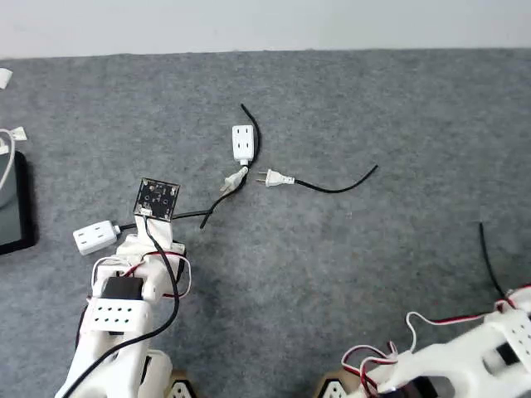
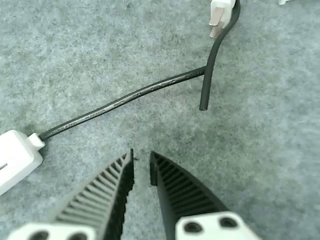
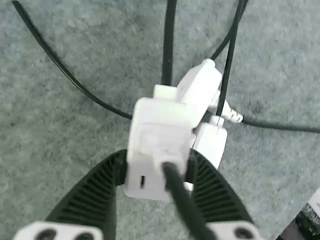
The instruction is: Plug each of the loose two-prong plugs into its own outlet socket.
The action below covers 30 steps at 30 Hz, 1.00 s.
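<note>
In the left wrist view my left gripper [image 2: 142,156] hovers over the carpet, shut on nothing. Just beyond it a black cord [image 2: 120,101] runs from a white outlet block [image 2: 15,159] toward a loose white plug [image 2: 220,15]. The high view shows that outlet block [image 1: 95,238] beside the left arm [image 1: 124,307]. It also shows a second outlet [image 1: 242,143] and two loose plugs [image 1: 235,181] [image 1: 275,178] at mid-table. My right gripper [image 3: 157,157] is opening around a white outlet block [image 3: 160,150] with a black cord [image 3: 181,202] leaving its near face. Other white plug parts [image 3: 200,85] lie behind it.
A dark tablet-like slab [image 1: 12,203] lies at the table's left edge. The right arm [image 1: 465,365] sits at the lower right corner, with a black cable [image 1: 489,257] trailing up from it. Grey carpet covers the whole table.
</note>
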### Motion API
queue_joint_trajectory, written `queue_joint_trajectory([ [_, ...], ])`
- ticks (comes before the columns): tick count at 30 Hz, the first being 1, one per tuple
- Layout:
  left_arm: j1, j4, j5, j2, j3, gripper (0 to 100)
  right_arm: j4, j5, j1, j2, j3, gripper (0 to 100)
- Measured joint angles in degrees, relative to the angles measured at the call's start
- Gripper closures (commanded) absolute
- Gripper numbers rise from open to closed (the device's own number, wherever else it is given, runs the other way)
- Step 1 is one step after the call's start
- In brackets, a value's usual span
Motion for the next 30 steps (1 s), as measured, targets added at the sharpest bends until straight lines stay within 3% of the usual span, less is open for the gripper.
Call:
queue_joint_trajectory([
  [3,0.0,0.0,0.0,0.0,0.0,95,4.31,-1.76,-0.7,-0.35,0.0,70.2],
  [9,0.0,1.23,0.88,0.0,0.0,81,16.7,-3.96,-7.03,-2.55,-2.11,87.0],
  [14,0.0,2.2,3.52,0.0,0.0,81,26.46,-11.87,-10.29,-6.68,-7.82,96.5],
  [18,0.0,2.29,4.13,0.0,-0.79,81,32.97,-15.12,-18.99,-10.55,-8.09,98.7],
  [21,0.0,2.55,6.42,0.88,-4.04,81,31.82,-18.29,-26.29,-13.63,-6.95,99.0],
  [26,0.0,6.59,9.58,6.86,-12.48,80,21.1,-19.69,-37.01,-16.26,4.57,98.9],
  [30,0.79,4.4,11.69,12.66,-18.55,80,15.3,-19.69,-44.75,-16.62,11.43,98.7],
])
